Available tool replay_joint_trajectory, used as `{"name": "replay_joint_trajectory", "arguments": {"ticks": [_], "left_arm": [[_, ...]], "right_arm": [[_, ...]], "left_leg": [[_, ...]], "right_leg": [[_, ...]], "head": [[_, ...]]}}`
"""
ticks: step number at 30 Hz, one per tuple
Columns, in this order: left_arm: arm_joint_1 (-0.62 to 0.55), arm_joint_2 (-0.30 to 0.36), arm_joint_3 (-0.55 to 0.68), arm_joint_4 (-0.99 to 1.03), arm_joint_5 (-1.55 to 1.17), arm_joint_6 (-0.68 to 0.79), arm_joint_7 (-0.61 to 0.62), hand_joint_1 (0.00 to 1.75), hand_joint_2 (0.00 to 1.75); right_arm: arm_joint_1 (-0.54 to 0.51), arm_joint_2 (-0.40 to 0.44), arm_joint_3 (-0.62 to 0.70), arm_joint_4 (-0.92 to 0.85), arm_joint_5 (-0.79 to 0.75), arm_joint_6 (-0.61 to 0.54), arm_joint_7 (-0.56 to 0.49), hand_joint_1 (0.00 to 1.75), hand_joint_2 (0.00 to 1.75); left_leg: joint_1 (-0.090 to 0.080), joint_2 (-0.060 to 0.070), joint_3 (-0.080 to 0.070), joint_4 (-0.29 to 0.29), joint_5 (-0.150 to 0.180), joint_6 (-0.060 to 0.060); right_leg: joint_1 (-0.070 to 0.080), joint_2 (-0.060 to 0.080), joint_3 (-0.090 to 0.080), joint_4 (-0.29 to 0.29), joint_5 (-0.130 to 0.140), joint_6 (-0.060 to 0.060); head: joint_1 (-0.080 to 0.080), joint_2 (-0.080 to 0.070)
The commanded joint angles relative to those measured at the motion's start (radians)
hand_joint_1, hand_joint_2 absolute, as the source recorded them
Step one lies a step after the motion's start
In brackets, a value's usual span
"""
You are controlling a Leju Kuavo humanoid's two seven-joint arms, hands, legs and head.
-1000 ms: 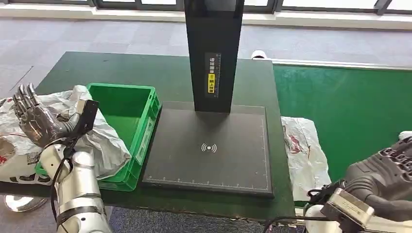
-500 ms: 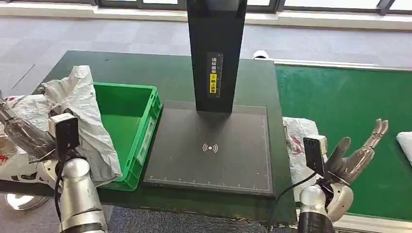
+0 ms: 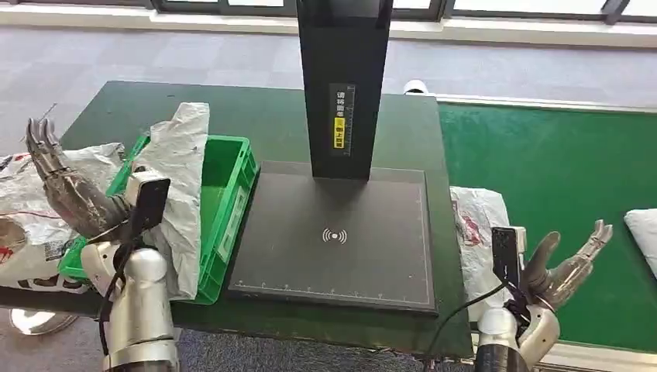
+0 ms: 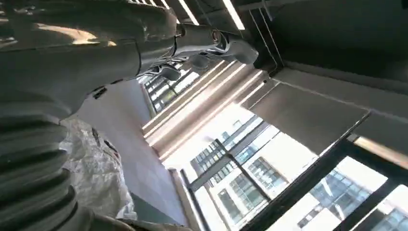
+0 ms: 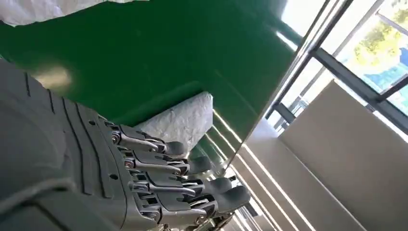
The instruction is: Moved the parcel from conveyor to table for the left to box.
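The left hand (image 3: 73, 194) has swung back up, fingers apart, empty; the right hand (image 3: 562, 263), likewise apart, is nearer the parcel (image 3: 476, 232) at the tabletop's right edge.

Green table (image 3: 256, 116): crate (image 3: 225, 167), scanner pad (image 3: 333, 232)

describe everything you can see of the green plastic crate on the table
The green plastic crate is an open-topped rectangular bin with a ribbed rim and a pale label on its long side. It sits upright on the dark green table, its right side close against the black scanner pad. A crumpled white plastic parcel bag stands on edge across its middle. The visible part of its inside looks empty.
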Motion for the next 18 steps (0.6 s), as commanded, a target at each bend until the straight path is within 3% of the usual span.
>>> {"name": "replay_joint_trajectory", "arguments": {"ticks": [1, 3, 7, 18], "left_arm": [[-0.168, 0.076, 0.033, 0.449, -0.269, -0.002, 0.232, 0.0, 1.75], [-0.201, 0.108, 0.047, 0.545, -0.352, -0.002, 0.336, 0.0, 1.75], [-0.229, 0.154, 0.094, 0.616, -0.361, -0.002, 0.431, 0.0, 1.75], [-0.212, 0.175, 0.204, 0.525, -0.404, -0.002, 0.5, 0.0, 1.75]], "right_arm": [[-0.014, 0.004, -0.011, 0.042, -0.01, 0.002, 0.017, 0.0, 0.0], [-0.011, 0.004, 0.012, 0.039, -0.013, 0.002, 0.027, 0.0, 0.0], [-0.007, 0.004, 0.025, 0.03, -0.016, 0.002, 0.032, 0.0, 0.0], [-0.061, 0.004, -0.045, 0.108, -0.013, 0.002, -0.039, 0.0, 0.0]], "left_leg": [[0.0, -0.002, 0.002, -0.002, 0.001, 0.0], [0.0, 0.001, 0.001, -0.002, 0.001, 0.0], [0.0, 0.001, 0.003, -0.003, 0.001, 0.0], [0.001, 0.004, 0.001, -0.001, 0.0, 0.0]], "right_leg": [[0.0, -0.002, 0.003, -0.002, 0.001, 0.0], [0.0, 0.001, 0.001, -0.001, 0.001, 0.0], [0.0, 0.001, 0.003, -0.002, 0.001, -0.001], [0.001, 0.004, 0.0, -0.001, 0.002, -0.001]], "head": [[0.0, 0.0], [0.0, 0.0], [0.0, 0.0], [0.0, 0.0]]}}
